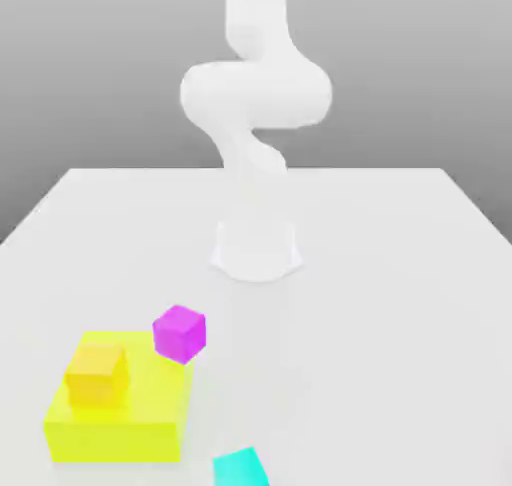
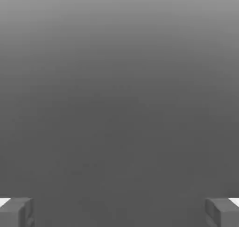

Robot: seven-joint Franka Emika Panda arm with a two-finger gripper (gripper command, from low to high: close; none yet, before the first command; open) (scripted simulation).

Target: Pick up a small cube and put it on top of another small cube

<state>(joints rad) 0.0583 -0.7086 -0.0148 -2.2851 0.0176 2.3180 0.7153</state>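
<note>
A small magenta cube [image 1: 180, 332] sits by the far corner of a large yellow block [image 1: 118, 422], at the exterior view's lower left. A small orange cube [image 1: 98, 374] rests on top of that yellow block. A cyan cube [image 1: 240, 468] lies near the table's front edge, partly cut off. In the hand view my gripper [image 2: 119, 212] is open, its two grey fingertips [image 2: 16, 212] far apart with nothing between them, facing a plain grey background.
The white arm's base [image 1: 257, 249] stands at the middle of the white table [image 1: 400, 304], and the arm [image 1: 255, 89] curves upward out of the frame. Bare table surface lies to the exterior view's right.
</note>
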